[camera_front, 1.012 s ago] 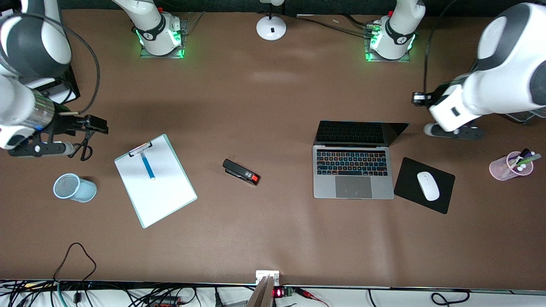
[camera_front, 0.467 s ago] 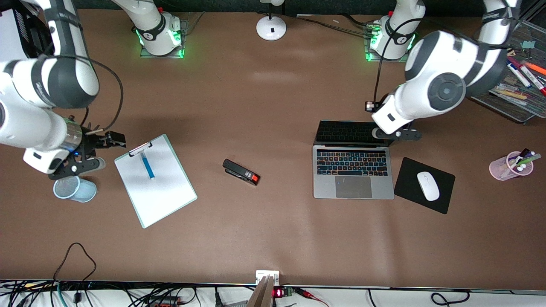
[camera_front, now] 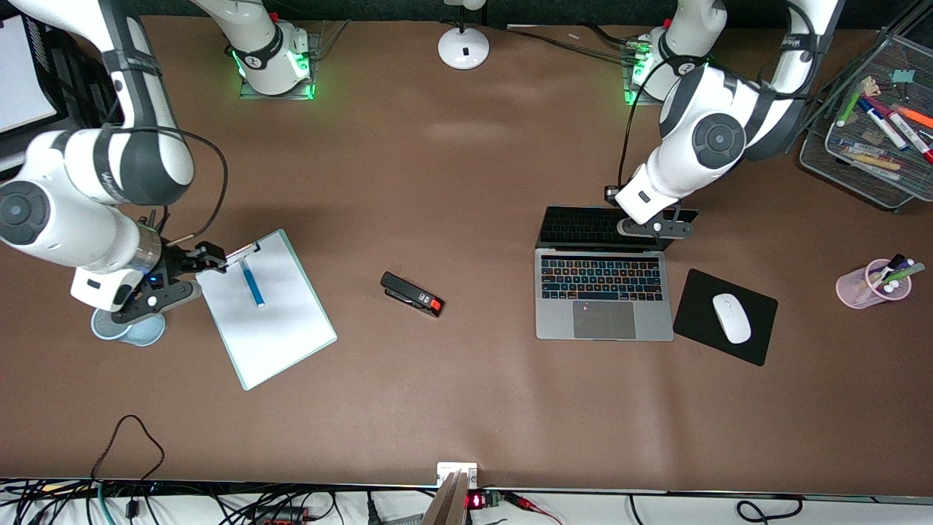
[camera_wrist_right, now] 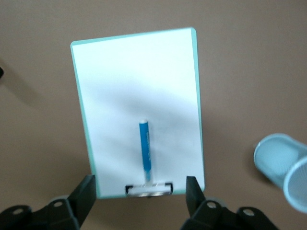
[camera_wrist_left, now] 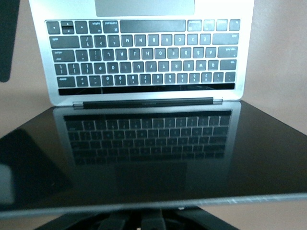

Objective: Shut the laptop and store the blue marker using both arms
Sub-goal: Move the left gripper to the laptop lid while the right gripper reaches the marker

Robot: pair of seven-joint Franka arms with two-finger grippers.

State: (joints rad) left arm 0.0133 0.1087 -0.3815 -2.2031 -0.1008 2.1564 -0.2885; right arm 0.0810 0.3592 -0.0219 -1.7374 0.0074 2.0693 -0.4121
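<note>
The silver-grey laptop (camera_front: 603,292) stands open toward the left arm's end of the table, its dark screen (camera_front: 583,226) tilted back. My left gripper (camera_front: 654,227) is at the screen's top edge, fingers close together and empty. The left wrist view shows the screen (camera_wrist_left: 153,158) and the keyboard (camera_wrist_left: 144,57), with my gripper (camera_wrist_left: 136,221) just past the lid's edge. The blue marker (camera_front: 252,283) lies on a white clipboard (camera_front: 266,310). My right gripper (camera_front: 210,259) is open and empty over the clipboard's clip end. In the right wrist view the marker (camera_wrist_right: 145,151) lies between the open fingers (camera_wrist_right: 87,189).
A black stapler (camera_front: 412,294) lies mid-table. A light-blue mesh cup (camera_front: 127,328) lies beside the clipboard under my right hand and shows in the right wrist view (camera_wrist_right: 283,167). A black mouse pad (camera_front: 700,299) with a white mouse, a pink pen cup (camera_front: 875,283) and a wire tray (camera_front: 867,146) are near the laptop.
Both arms swung in over the table. My right gripper moved to the clipboard's clip end. My left gripper moved down to the laptop's screen edge.
</note>
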